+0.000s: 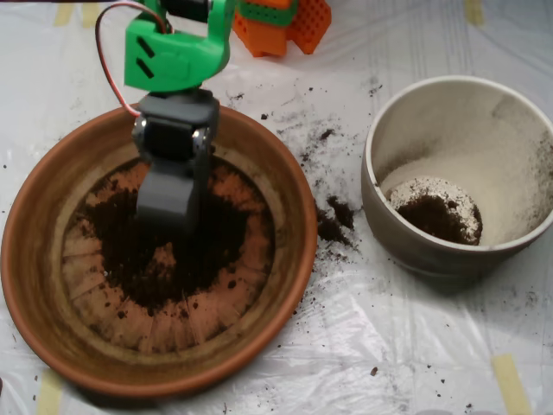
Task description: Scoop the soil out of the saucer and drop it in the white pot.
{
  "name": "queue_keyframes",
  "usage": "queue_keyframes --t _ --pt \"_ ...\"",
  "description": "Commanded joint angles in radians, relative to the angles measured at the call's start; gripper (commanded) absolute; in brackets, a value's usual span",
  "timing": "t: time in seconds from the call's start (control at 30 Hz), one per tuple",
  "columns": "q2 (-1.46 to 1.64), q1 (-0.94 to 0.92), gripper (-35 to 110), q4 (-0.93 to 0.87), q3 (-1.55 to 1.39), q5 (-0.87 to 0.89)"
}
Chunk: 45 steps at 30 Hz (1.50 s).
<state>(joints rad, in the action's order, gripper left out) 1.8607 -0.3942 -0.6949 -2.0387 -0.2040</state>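
The soil (164, 246) is loose, dry-looking and crumbly, fine grains with a few small clumps, so it should be light and offer no resistance, but it will not hold together: it has to be enclosed from both sides and carried level, or it will trickle out on the way. The scatter of spilled crumbs (333, 220) on the surface (406, 346), to the right of the gripper between the two vessels, suggests how easily it sheds. The best place to bite is the thickest part of the heap, which lies directly under and just below the gripper (166, 216) in the picture; toward the edges the layer thins to bare terracotta and a scoop there would gather little. The gripper is over the saucer (34, 259), its grey shell raised above the upper part of the heap, and from above its two halves look drawn together, though I cannot tell whether any soil is caught inside. Counting: one saucer, wide and shallow, beneath the gripper; one white pot (458, 112), well to the right of it and apart from the saucer; one main heap of soil in the saucer; one small dark patch of soil (436, 216) already on the bottom of the pot; one arm with one gripper.
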Motion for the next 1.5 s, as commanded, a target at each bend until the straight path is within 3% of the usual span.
queue_keyframes --t 0.0,0.5,1.37,1.4,1.47 --pt "0.189 0.018 -1 -0.029 0.011 -0.017" --pt "0.319 0.244 -1 -0.371 0.305 0.008" --pt "-0.127 0.813 0 -0.721 0.887 0.060" --pt "-0.141 0.824 1 -0.735 0.897 0.052" --pt "-0.150 0.839 19 -0.739 0.893 0.040"
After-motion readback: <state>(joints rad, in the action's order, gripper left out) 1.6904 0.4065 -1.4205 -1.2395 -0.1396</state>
